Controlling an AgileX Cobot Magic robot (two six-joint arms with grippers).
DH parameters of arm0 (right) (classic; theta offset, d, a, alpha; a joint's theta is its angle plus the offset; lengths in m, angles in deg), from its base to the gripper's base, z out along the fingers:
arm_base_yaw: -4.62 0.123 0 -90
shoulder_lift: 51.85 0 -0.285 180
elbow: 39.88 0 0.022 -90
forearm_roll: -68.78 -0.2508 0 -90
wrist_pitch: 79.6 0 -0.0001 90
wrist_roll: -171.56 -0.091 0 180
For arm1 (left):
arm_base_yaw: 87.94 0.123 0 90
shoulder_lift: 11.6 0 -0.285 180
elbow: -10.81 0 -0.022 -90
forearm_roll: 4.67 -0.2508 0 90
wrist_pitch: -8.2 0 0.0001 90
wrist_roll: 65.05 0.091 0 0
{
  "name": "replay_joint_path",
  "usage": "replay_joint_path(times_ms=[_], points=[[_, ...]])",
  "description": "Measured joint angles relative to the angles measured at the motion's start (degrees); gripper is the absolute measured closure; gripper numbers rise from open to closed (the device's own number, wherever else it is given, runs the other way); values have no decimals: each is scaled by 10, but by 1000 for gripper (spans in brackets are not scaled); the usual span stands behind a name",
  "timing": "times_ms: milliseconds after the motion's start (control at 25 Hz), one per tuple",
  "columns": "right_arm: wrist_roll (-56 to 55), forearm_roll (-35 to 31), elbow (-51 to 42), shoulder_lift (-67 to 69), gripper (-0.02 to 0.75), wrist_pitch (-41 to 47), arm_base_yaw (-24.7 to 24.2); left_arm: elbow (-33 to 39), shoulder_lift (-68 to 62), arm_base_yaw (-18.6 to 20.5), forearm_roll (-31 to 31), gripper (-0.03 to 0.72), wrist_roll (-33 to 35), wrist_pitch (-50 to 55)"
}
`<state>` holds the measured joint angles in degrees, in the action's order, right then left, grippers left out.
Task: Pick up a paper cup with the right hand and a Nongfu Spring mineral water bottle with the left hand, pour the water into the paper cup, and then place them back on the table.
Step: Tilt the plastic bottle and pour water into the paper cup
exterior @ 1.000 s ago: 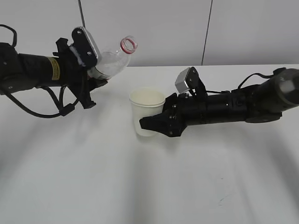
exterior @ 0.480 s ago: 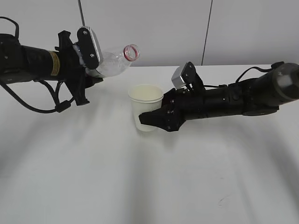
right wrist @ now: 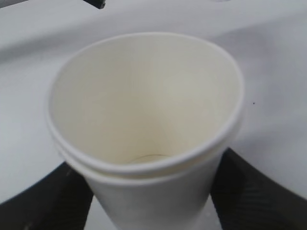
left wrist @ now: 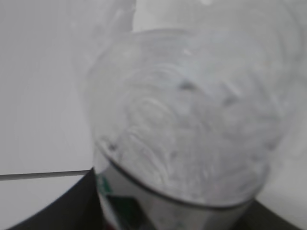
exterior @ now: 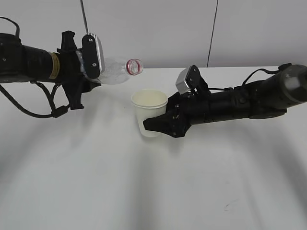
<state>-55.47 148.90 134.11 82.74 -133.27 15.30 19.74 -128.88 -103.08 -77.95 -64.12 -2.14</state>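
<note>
My left gripper (exterior: 93,72) is shut on the Nongfu Spring bottle (exterior: 117,70) and holds it lying almost level above the table, its red-ringed open mouth (exterior: 135,66) pointing right, just up and left of the cup. In the left wrist view the clear ribbed bottle (left wrist: 187,120) fills the frame between the black fingers (left wrist: 57,213). My right gripper (exterior: 160,123) is shut on the white paper cup (exterior: 149,111) and holds it upright. In the right wrist view the cup (right wrist: 144,120) sits between dark fingers (right wrist: 249,191), its cream inside looking dry. No water stream shows.
The white table (exterior: 144,191) spreads in front, with a small dark scuff (exterior: 230,205) at the front right. A pale wall with a dark vertical seam (exterior: 212,33) stands behind. Loose black cables (exterior: 29,103) hang under the left arm.
My left gripper has tipped the bottle from slanting upward to almost level, lowering its mouth toward the cup. My right gripper has held the cup in nearly the same place.
</note>
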Motion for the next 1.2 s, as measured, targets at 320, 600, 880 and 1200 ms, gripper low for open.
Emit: replay_joint_path(times_ms=[320, 600, 880, 1200], points=[[-1, 2, 0, 0, 216, -13, 9, -12, 0, -1, -29, 351, 1, 13], [-2, 4, 0, 0, 216, -13, 18, -19, 0, -21, -75, 351, 1, 50], [-2, 4, 0, 0, 216, 9, 18, -19, 0, -29, -105, 352, 1, 67], [-2, 4, 0, 0, 216, 11, 18, -19, 0, -29, -143, 356, 1, 93]])
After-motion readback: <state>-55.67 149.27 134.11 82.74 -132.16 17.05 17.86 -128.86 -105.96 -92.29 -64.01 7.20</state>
